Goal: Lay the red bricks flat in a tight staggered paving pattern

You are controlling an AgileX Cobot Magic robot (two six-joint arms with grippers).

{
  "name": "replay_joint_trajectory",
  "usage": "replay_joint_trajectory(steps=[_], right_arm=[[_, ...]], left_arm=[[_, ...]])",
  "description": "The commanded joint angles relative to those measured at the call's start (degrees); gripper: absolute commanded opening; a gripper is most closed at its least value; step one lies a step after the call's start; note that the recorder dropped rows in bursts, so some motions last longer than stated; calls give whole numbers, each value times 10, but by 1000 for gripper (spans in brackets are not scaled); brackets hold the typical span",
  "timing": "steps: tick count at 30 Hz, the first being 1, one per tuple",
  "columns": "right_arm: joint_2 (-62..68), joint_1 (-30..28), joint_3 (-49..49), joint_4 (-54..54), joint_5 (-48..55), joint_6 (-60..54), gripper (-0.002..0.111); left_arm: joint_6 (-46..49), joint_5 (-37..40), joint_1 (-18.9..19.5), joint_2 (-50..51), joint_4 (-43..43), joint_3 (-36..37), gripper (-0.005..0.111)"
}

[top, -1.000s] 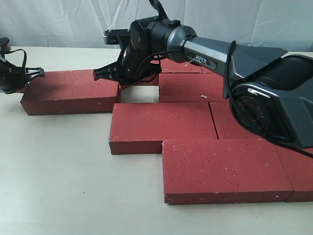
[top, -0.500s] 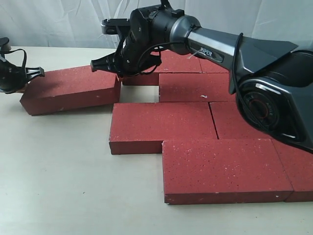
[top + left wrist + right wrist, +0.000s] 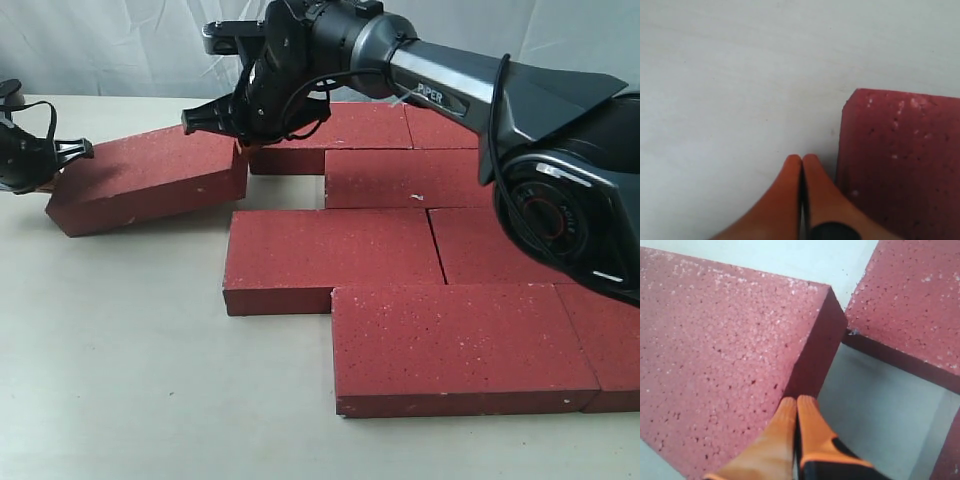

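Right pincer (image 3: 796,402) pinched closed, empty, tips against the raised end of the loose brick (image 3: 150,178). That brick tilts, its 9 o'clock end down on the counter (image 3: 120,350). Left pincer (image 3: 801,161) closed, empty, just beside that low end. Laid bricks (image 3: 335,258) lie flat at 4 o'clock.

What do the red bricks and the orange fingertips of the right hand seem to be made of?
Red bricks: likely pressed concrete or fired clay, matte and gritty, with fine pits and pale specks. Fingertips of the right hand: probably rubber or silicone, smooth orange, no visible texture; not certain.
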Motion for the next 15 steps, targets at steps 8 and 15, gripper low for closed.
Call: replay_joint_trajectory(steps=[8,15], right_arm=[[26,3,-2,-22,38,-5,-1],[27,1,-2,-37,42,8,-1]], left_arm=[[0,6,-4,-2,-11,-1,0],[0,15,-4,-2,-11,-1,0]])
